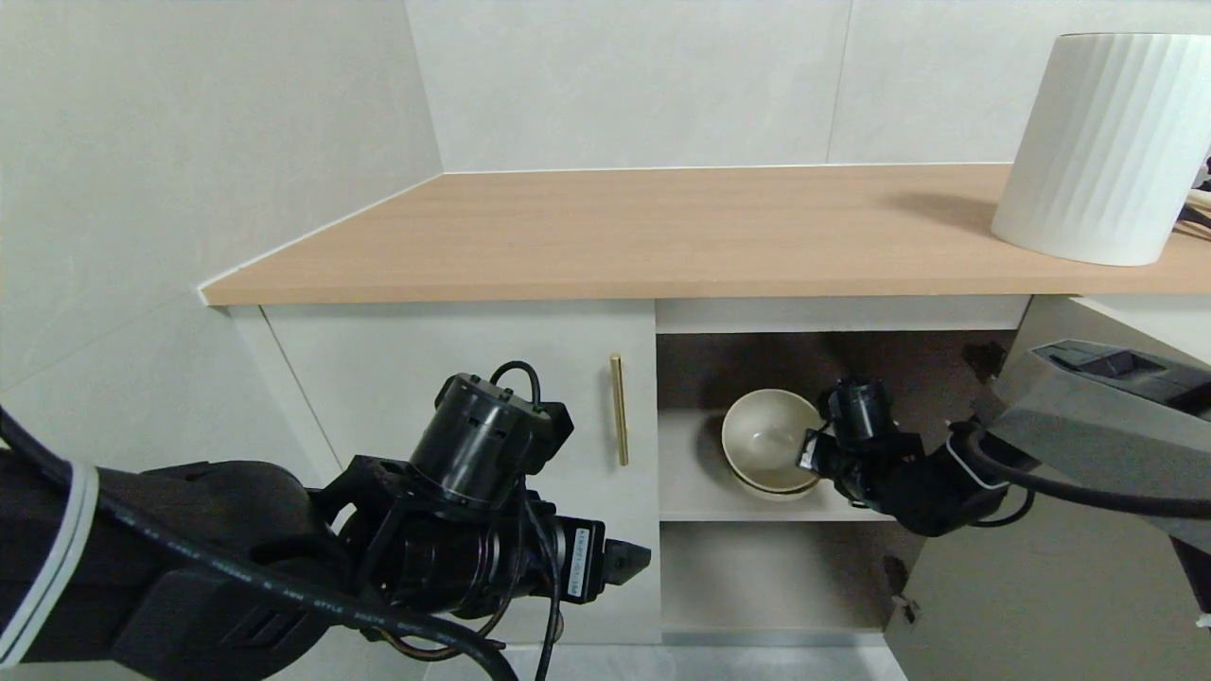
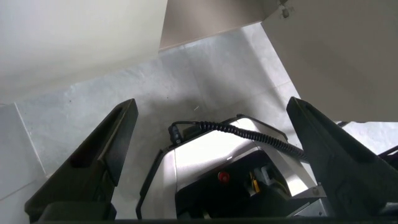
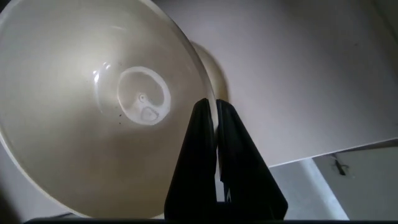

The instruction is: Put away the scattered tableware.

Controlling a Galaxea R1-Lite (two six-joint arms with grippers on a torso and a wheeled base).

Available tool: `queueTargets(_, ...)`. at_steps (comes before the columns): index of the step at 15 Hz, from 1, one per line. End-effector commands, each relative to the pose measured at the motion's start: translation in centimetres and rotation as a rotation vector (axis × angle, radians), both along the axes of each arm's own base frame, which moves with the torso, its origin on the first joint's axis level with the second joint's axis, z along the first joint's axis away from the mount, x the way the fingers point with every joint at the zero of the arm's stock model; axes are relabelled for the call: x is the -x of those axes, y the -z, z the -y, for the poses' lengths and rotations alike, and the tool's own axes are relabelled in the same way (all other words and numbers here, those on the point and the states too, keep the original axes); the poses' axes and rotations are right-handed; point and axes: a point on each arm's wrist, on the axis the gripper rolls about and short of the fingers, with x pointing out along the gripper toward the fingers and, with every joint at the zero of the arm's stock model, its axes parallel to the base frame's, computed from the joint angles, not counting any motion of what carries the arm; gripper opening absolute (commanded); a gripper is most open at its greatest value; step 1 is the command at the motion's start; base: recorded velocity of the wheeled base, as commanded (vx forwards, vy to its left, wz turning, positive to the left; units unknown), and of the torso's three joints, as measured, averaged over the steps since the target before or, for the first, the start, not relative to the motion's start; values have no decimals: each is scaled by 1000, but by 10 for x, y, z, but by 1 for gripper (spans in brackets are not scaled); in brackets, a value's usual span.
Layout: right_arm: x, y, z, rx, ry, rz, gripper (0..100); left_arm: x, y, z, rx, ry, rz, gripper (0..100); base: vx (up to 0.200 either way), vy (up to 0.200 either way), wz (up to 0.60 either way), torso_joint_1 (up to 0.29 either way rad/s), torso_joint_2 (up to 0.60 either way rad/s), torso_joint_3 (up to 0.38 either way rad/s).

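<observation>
Wood-toned countertop (image 1: 662,236) runs above a white cabinet (image 1: 426,378), whose left door is shut and whose right door (image 1: 1022,596) stands open on a compartment with one shelf (image 1: 691,482). On the counter's right end stands a white ribbed container (image 1: 1102,142). A cream bowl (image 1: 762,440) sits on the shelf, tipped up so its hollow faces outward — a second rim shows just beneath it, though I cannot tell whether that is another bowl. The right gripper (image 3: 216,124) is inside the compartment at the bowl's right side, clamped on the rim with one finger inside and one outside. The left gripper (image 2: 211,112) hangs low before the shut door, its fingers spread wide and holding nothing. A slim gold handle (image 1: 618,409) runs upright at that door's edge.
</observation>
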Motion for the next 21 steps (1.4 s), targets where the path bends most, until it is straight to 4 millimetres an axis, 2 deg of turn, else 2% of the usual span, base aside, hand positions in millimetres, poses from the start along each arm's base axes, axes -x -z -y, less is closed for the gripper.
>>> queueTargets(1,-4,4,3,5,12,-5,0,0,0,0,0,0,-1,100,0,0,0,0,0,0)
queueTargets(12,-5,9,4,14,16,-16,0,0,0,0,-1,-1,-1,100,0,0,0,0,0,0)
queueTargets(13,-5,8,4,13,16,-14,100,0,0,0,-1,-1,-1,100,0,0,0,0,0,0)
queueTargets(21,-2,5,4,10,13,-13,100,0,-1,-1,3,-3,4,100,0,0,0,0,0,0)
